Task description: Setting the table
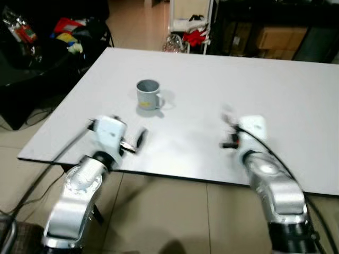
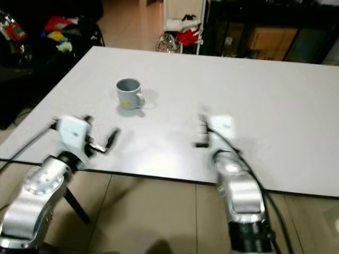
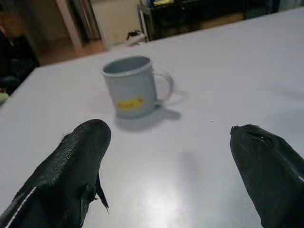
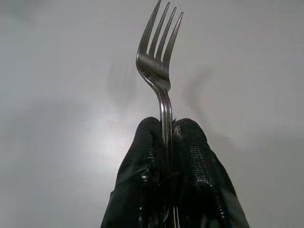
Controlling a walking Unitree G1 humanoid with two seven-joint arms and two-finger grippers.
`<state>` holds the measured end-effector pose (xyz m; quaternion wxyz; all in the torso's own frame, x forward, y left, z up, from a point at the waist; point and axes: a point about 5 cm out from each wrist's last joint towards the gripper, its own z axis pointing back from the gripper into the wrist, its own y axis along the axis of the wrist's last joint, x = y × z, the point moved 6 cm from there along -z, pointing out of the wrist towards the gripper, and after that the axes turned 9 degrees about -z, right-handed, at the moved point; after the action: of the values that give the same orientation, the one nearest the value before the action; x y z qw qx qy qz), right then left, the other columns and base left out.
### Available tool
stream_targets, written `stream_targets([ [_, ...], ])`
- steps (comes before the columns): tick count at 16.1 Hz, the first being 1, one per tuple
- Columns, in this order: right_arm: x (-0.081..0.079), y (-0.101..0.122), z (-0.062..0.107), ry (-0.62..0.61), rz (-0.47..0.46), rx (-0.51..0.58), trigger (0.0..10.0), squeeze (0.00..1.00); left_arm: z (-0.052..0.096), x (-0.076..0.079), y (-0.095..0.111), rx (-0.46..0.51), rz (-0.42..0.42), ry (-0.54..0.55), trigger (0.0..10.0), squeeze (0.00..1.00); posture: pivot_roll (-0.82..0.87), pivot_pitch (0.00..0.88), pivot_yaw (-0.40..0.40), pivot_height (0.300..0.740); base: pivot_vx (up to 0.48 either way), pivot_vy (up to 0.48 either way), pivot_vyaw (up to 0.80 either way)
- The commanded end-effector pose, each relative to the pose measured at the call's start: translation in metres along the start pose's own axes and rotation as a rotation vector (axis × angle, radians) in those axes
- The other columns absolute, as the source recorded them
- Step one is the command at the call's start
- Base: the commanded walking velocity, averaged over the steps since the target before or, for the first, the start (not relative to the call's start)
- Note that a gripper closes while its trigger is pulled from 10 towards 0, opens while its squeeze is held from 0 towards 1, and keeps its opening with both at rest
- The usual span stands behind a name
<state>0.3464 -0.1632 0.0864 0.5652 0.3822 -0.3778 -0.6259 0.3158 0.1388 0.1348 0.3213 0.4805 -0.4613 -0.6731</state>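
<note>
In the left eye view a white surface (image 1: pixel 212 95) fills the middle of the frame, with a grey mug (image 1: pixel 148 94) standing upright in its upper left part, handle to the right and a yellow mark low on its side. The left gripper (image 1: pixel 139 139) sits at the lower left of the frame over the near edge of the surface, below the mug and apart from it, its black fingers spread and holding nothing. The right gripper (image 1: pixel 229 132) is at centre right over the surface, blurred, so its grip cannot be read here. Clutter on dark furniture lies in the upper left corner. The right eye view shows the same layout, with the mug (image 2: pixel 128 94) left of centre and both arms rising from the bottom edge. In the left wrist view the two fingers (image 3: pixel 71 166) stand wide apart at the bottom corners, released, and the mug (image 3: pixel 130 85) stands beyond them in the upper left of centre, untouched. In the right wrist view the fingers (image 4: pixel 199 166) are clenched together on the handle of a metal fork (image 4: pixel 156 61), whose tines point to the top of the frame above the pale surface.
</note>
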Motion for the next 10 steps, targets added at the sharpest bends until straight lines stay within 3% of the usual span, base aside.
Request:
stream_targets([
  [1, -0.009, 0.004, -0.003, 0.014, 0.007, -0.004, 10.0, 0.00, 0.003, -0.005, -0.001, -0.012, -0.012, -0.010, 10.0, 0.00, 0.09, 0.000, 0.001, 0.740, 0.000, 0.000, 0.00],
  [3, -0.014, -0.005, -0.018, 0.007, 0.066, -0.062, 10.0, 0.00, 0.005, 0.009, 0.000, -0.015, -0.035, -0.133, 10.0, 0.00, 0.10, 0.000, 0.005, 0.740, 0.000, 0.000, 0.00],
  [6, -0.022, -0.015, -0.030, -0.006, 0.124, -0.116, 10.0, 0.00, 0.011, 0.018, -0.005, -0.040, -0.056, -0.230, 10.0, 0.00, 0.10, 0.000, 0.015, 0.740, 0.000, 0.000, 0.00],
  [10, -0.031, -0.015, -0.044, -0.030, 0.140, -0.120, 10.0, 0.00, 0.014, 0.020, -0.007, -0.057, -0.067, -0.277, 10.0, 0.00, 0.11, 0.000, 0.021, 0.740, 0.000, 0.000, 0.00],
])
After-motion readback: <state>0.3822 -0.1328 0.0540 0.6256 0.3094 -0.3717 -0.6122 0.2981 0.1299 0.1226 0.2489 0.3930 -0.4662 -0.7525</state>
